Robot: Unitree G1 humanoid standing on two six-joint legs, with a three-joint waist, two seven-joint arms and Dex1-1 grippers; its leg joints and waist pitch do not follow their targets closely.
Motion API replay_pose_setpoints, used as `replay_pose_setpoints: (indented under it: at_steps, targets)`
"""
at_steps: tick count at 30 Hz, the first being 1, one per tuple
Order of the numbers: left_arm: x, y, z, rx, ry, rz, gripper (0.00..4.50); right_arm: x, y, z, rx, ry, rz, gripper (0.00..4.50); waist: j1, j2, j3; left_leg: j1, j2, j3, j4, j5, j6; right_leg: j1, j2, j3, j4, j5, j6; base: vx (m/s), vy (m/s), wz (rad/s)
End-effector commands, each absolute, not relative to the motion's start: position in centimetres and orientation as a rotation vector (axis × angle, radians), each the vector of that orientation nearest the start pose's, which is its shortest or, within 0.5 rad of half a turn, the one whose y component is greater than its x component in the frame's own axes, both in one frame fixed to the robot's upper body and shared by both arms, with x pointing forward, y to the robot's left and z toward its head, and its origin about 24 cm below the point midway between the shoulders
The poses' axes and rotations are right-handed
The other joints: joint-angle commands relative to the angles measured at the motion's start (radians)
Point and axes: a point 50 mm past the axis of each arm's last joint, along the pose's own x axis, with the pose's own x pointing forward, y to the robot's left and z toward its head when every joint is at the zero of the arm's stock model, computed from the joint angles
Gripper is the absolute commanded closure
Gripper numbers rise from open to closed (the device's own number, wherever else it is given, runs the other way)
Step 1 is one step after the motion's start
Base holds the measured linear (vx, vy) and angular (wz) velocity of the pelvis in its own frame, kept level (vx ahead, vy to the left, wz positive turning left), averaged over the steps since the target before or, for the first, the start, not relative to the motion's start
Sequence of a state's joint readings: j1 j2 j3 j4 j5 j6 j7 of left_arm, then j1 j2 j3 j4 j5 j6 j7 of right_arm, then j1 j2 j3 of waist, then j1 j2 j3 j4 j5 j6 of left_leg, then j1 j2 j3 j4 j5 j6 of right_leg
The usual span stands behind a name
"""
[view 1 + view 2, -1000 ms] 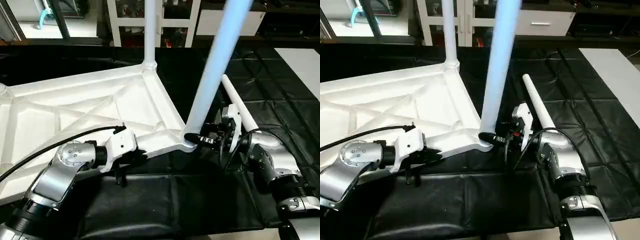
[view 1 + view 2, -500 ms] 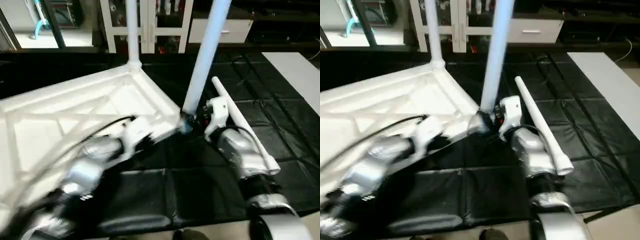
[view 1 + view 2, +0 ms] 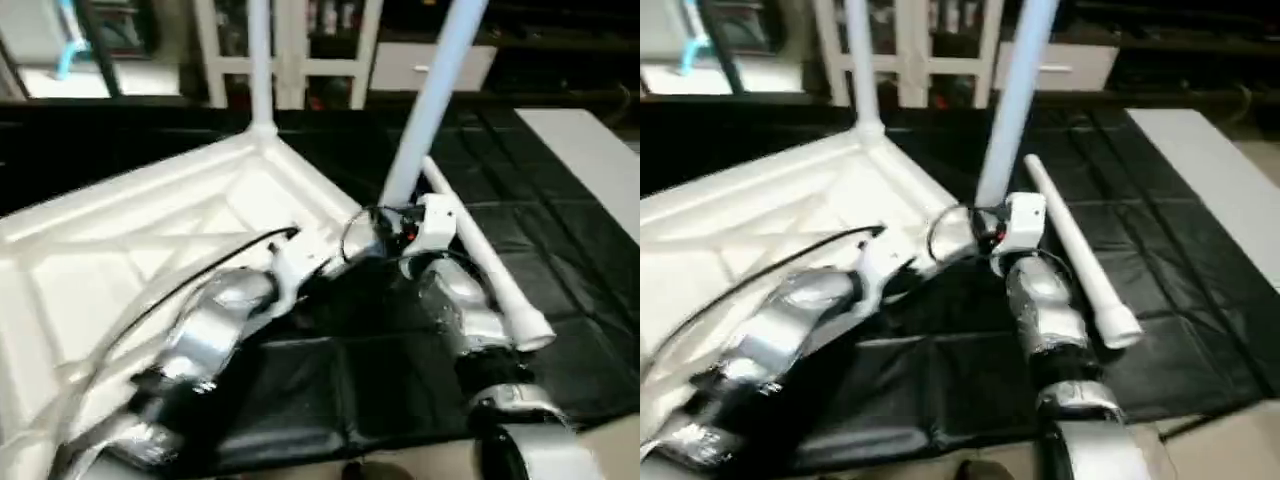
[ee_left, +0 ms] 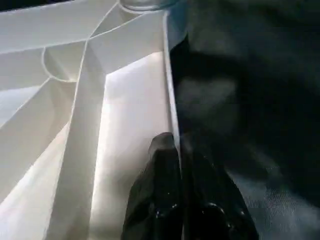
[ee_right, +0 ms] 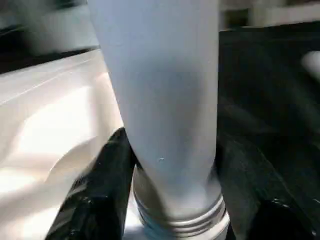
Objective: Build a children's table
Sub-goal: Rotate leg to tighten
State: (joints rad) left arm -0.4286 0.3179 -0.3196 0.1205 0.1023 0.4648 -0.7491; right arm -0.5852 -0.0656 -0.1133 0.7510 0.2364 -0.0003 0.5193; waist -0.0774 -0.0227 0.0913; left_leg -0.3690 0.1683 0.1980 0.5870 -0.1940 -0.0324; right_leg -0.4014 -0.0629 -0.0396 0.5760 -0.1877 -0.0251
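Right end effector clamped on near leg base; keep it vertical while threading into the socket (threads exposed). Left end effector pinched on top's rim, near edge, close to that leg.

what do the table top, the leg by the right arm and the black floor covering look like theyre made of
Table top: looks like moulded white plastic, semi-gloss; the thin raised ribs and soft glare suggest it.
Leg: smooth white tube, probably plastic, with threaded rings at its base.
Floor covering: black, slightly shiny sheet with seams and creases, maybe vinyl or coated fabric.
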Motion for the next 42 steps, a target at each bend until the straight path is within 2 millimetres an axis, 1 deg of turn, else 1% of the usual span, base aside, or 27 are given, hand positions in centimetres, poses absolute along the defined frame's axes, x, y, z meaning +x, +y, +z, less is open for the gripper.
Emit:
replay_pose_setpoints:
  at_steps: [1,2,3,4,5,6,7,8,10,11,12,13,14,16,18,19,20,23,26,31,33,35,36,38,40,41,42]
  targets:
    - [28.6,10.3,5.5,0.458,0.382,-1.078,4.50,33.7,-10.7,4.4,0.278,0.152,0.751,1.67,-0.001,0.013,-0.041,0.001,0.067,-0.040,-0.094,-0.389,0.025,0.020,-0.078,0.048,-0.077,-0.303,-0.179,0.000,0.000,0.00]
    - [27.6,11.8,5.6,0.464,0.383,-1.145,4.50,33.4,-12.4,5.4,0.266,0.126,0.859,1.53,-0.001,0.010,-0.042,-0.004,0.066,-0.043,-0.093,-0.365,0.045,0.033,-0.077,0.044,-0.072,-0.316,-0.194,0.000,0.000,0.00]
    - [27.4,12.2,5.6,0.466,0.386,-1.160,4.50,33.3,-12.8,5.5,0.241,0.122,0.889,1.38,-0.001,0.011,-0.041,-0.006,0.067,-0.042,-0.092,-0.356,0.051,0.033,-0.079,0.044,-0.072,-0.320,-0.197,0.000,0.000,0.00]
    - [26.8,13.3,5.5,0.474,0.402,-1.195,4.50,32.9,-13.9,6.0,0.153,0.115,0.992,1.29,0.008,0.018,-0.041,0.009,0.070,-0.038,-0.089,-0.351,0.054,0.021,-0.078,0.045,-0.078,-0.326,-0.204,0.000,0.000,0.00]
    - [26.6,14.0,5.5,0.481,0.417,-1.206,4.50,32.5,-14.6,6.2,0.085,0.118,1.059,1.20,0.008,0.017,-0.042,0.010,0.071,-0.034,-0.086,-0.342,0.056,0.020,-0.074,0.045,-0.073,-0.303,-0.217,0.000,0.000,0.00]
    - [26.5,14.2,5.5,0.484,0.421,-1.209,4.50,32.5,-14.8,6.2,0.074,0.121,1.072,1.20,0.009,0.015,-0.041,0.008,0.070,-0.032,-0.086,-0.324,0.059,0.024,-0.074,0.046,-0.071,-0.285,-0.223,0.000,0.000,0.00]
    - [26.4,14.8,5.4,0.491,0.432,-1.217,4.50,32.3,-15.3,6.4,0.048,0.129,1.107,1.20,0.012,0.018,-0.041,0.010,0.070,-0.029,-0.085,-0.299,0.069,0.021,-0.074,0.047,-0.069,-0.261,-0.236,0.000,0.000,0.00]
    - [26.4,15.8,5.5,0.496,0.445,-1.219,4.50,32.1,-16.2,6.9,0.044,0.132,1.162,0.94,0.018,0.021,-0.042,0.019,0.071,-0.023,-0.081,-0.279,0.078,0.018,-0.073,0.049,-0.067,-0.228,-0.249,0.000,0.000,0.00]
    - [26.4,16.1,5.5,0.495,0.446,-1.217,4.50,32.0,-16.5,7.2,0.049,0.133,1.176,0.87,0.019,0.019,-0.044,0.015,0.070,-0.022,-0.080,-0.238,0.089,0.024,-0.071,0.049,-0.060,-0.176,-0.263,0.000,0.000,0.00]
    - [26.6,16.4,5.8,0.492,0.437,-1.211,4.50,32.1,-16.8,7.5,0.042,0.135,1.195,0.83,0.026,0.019,-0.047,0.019,0.071,-0.018,-0.077,-0.172,0.112,0.026,-0.070,0.049,-0.052,-0.101,-0.283,0.000,0.000,0.00]
    - [26.6,16.4,5.9,0.493,0.434,-1.209,4.50,32.1,-16.8,7.6,0.044,0.136,1.198,0.76,0.027,0.018,-0.048,0.017,0.071,-0.018,-0.076,-0.152,0.119,0.029,-0.071,0.049,-0.049,-0.081,-0.288,0.000,0.000,0.00]
    - [26.7,16.4,6.0,0.494,0.431,-1.208,4.50,32.1,-16.8,7.7,0.048,0.137,1.202,0.51,0.031,0.018,-0.051,0.017,0.070,-0.017,-0.073,-0.113,0.132,0.034,-0.072,0.048,-0.043,-0.041,-0.298,0.000,0.000,0.00]
    - [26.7,16.4,6.1,0.495,0.423,-1.210,4.50,32.0,-16.8,7.8,0.060,0.136,1.220,0.51,0.034,0.018,-0.052,0.015,0.069,-0.017,-0.072,-0.089,0.145,0.037,-0.072,0.047,-0.040,-0.014,-0.305,0.000,0.000,0.00]
    - [26.7,16.3,6.1,0.494,0.417,-1.218,4.50,31.8,-16.7,7.9,0.071,0.137,1.258,0.51,0.038,0.017,-0.051,0.014,0.071,-0.017,-0.070,-0.079,0.156,0.038,-0.072,0.045,-0.038,-0.012,-0.307,0.000,0.000,0.00]
    - [26.7,16.2,6.1,0.492,0.410,-1.222,4.50,31.7,-16.6,7.8,0.084,0.141,1.277,0.51,0.044,0.018,-0.048,0.014,0.073,-0.015,-0.071,-0.098,0.150,0.037,-0.072,0.044,-0.043,-0.057,-0.303,0.000,0.000,0.00]
    - [26.6,16.2,6.1,0.489,0.409,-1.225,4.50,31.7,-16.5,7.7,0.091,0.144,1.280,0.72,0.047,0.019,-0.047,0.016,0.074,-0.014,-0.072,-0.117,0.136,0.035,-0.071,0.043,-0.045,-0.096,-0.297,0.000,0.000,0.00]
    - [26.6,16.2,6.1,0.489,0.408,-1.227,4.50,31.5,-16.4,7.6,0.099,0.155,1.294,0.72,0.051,0.018,-0.045,0.018,0.074,-0.014,-0.073,-0.138,0.121,0.033,-0.070,0.043,-0.048,-0.132,-0.289,0.000,0.000,0.00]
    - [26.6,16.2,6.0,0.487,0.408,-1.231,4.50,31.2,-16.3,7.2,0.104,0.186,1.317,0.97,0.053,0.018,-0.046,0.019,0.074,-0.015,-0.074,-0.147,0.096,0.033,-0.070,0.045,-0.048,-0.159,-0.276,0.000,0.000,0.00]
    - [26.6,16.2,6.1,0.488,0.409,-1.229,4.50,31.2,-16.4,6.8,0.095,0.205,1.307,1.28,0.055,0.018,-0.047,0.019,0.073,-0.014,-0.073,-0.131,0.098,0.033,-0.069,0.046,-0.046,-0.133,-0.280,0.000,0.000,0.00]
    - [26.7,16.3,6.1,0.492,0.409,-1.220,4.50,31.4,-16.5,6.5,0.067,0.216,1.272,1.61,0.055,0.018,-0.050,0.019,0.071,-0.013,-0.070,-0.112,0.108,0.033,-0.069,0.046,-0.042,-0.098,-0.288,0.000,0.000,0.00]
    - [27.1,16.2,6.0,0.501,0.413,-1.191,4.50,31.4,-16.4,6.0,0.049,0.239,1.239,1.86,0.056,0.019,-0.049,0.020,0.071,-0.012,-0.070,-0.113,0.108,0.033,-0.069,0.046,-0.044,-0.106,-0.287,0.000,0.000,0.00]
    - [27.3,16.1,5.9,0.508,0.419,-1.173,4.50,31.4,-16.2,5.7,0.042,0.251,1.219,1.96,0.055,0.018,-0.048,0.019,0.070,-0.013,-0.070,-0.121,0.104,0.033,-0.070,0.047,-0.045,-0.119,-0.286,0.000,0.000,0.00]
    - [27.5,15.9,5.9,0.515,0.418,-1.154,4.50,31.5,-15.9,5.3,0.028,0.265,1.173,2.06,0.055,0.018,-0.047,0.020,0.071,-0.013,-0.071,-0.131,0.100,0.032,-0.070,0.047,-0.047,-0.137,-0.281,0.000,0.000,0.00]
    - [27.8,15.4,5.9,0.510,0.407,-1.140,4.50,31.7,-15.6,4.7,0.017,0.281,1.107,2.14,0.053,0.020,-0.042,0.022,0.071,-0.016,-0.073,-0.172,0.074,0.028,-0.071,0.048,-0.053,-0.199,-0.266,0.000,0.000,0.00]
    - [27.9,15.1,5.9,0.504,0.404,-1.133,4.50,31.9,-15.4,4.4,0.016,0.284,1.071,2.24,0.049,0.018,-0.038,0.021,0.071,-0.018,-0.076,-0.215,0.050,0.025,-0.072,0.050,-0.058,-0.259,-0.253,0.000,0.000,0.00]
    - [28.1,14.3,5.9,0.494,0.402,-1.112,4.50,32.3,-14.9,3.9,0.027,0.298,0.971,2.31,0.047,0.020,-0.037,0.022,0.071,-0.020,-0.077,-0.242,0.034,0.022,-0.072,0.051,-0.061,-0.296,-0.243,0.000,0.000,0.00]
    - [28.1,14.2,5.9,0.493,0.402,-1.109,4.50,32.4,-14.8,3.8,0.028,0.301,0.957,2.31,0.043,0.019,-0.035,0.022,0.071,-0.020,-0.079,-0.258,0.026,0.020,-0.071,0.052,-0.061,-0.315,-0.237,0.000,0.000,0.00]
